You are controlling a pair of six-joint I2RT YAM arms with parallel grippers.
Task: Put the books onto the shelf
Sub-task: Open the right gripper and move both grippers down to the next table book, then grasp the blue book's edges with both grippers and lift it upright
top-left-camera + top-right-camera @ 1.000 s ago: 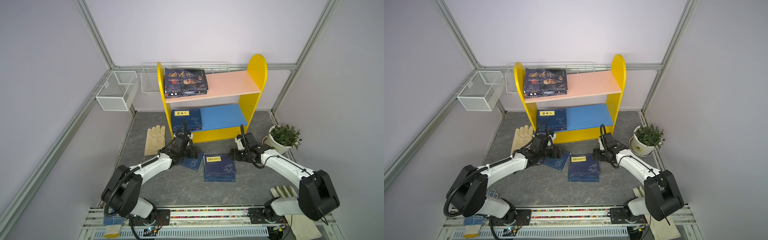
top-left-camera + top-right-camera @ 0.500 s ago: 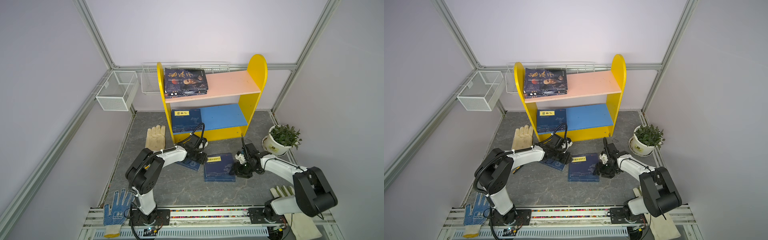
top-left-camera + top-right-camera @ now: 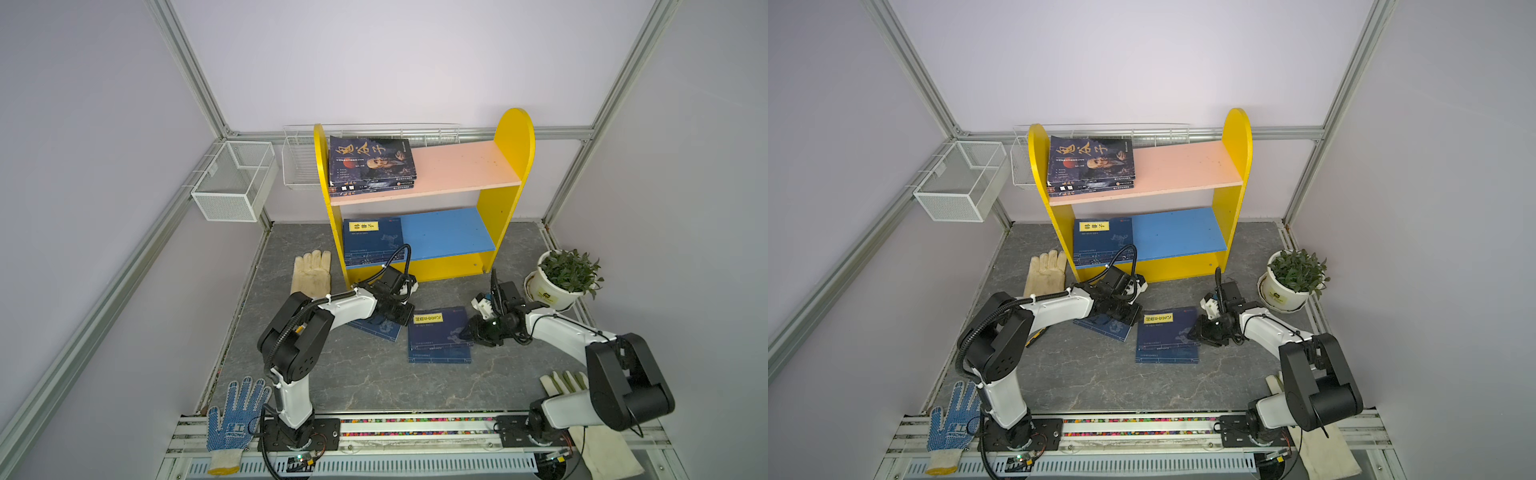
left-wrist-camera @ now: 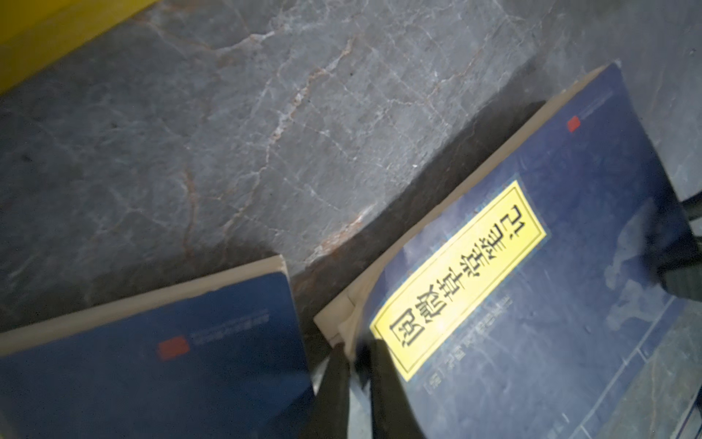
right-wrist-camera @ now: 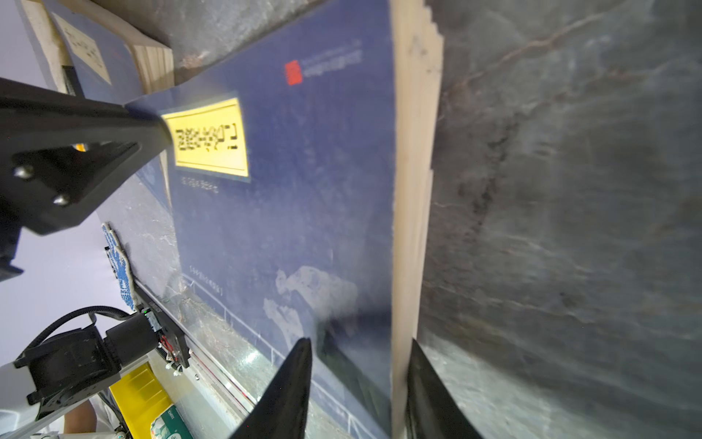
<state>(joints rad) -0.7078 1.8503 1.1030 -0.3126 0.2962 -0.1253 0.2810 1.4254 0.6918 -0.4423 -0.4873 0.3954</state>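
The shelf (image 3: 509, 137) holds dark paperbacks (image 3: 370, 160) on its pink board and navy books (image 3: 372, 241) on its blue board. A stack of navy books (image 3: 440, 338) (image 3: 1167, 340) lies on the floor, with a single navy book (image 3: 376, 330) (image 4: 152, 361) to its left. My left gripper (image 3: 409, 318) (image 4: 357, 351) is shut on the lifted corner of the stack's top book (image 4: 532, 304), beside its yellow label. My right gripper (image 3: 467, 332) (image 5: 360, 342) straddles the stack's right edge (image 5: 410, 190). It is open, one finger above the cover and one against the pages.
A potted plant (image 3: 557, 282) stands right of the right gripper. A leather glove (image 3: 311, 274) lies left of the shelf. A blue dotted glove (image 3: 232, 415) and a white glove (image 3: 565, 382) lie near the arm bases. White wire baskets (image 3: 232, 183) hang on the left and back walls.
The left gripper moved right from the single book to the stack's near corner and closed on it. The right gripper came down to the stack's right edge and narrowed its jaws.
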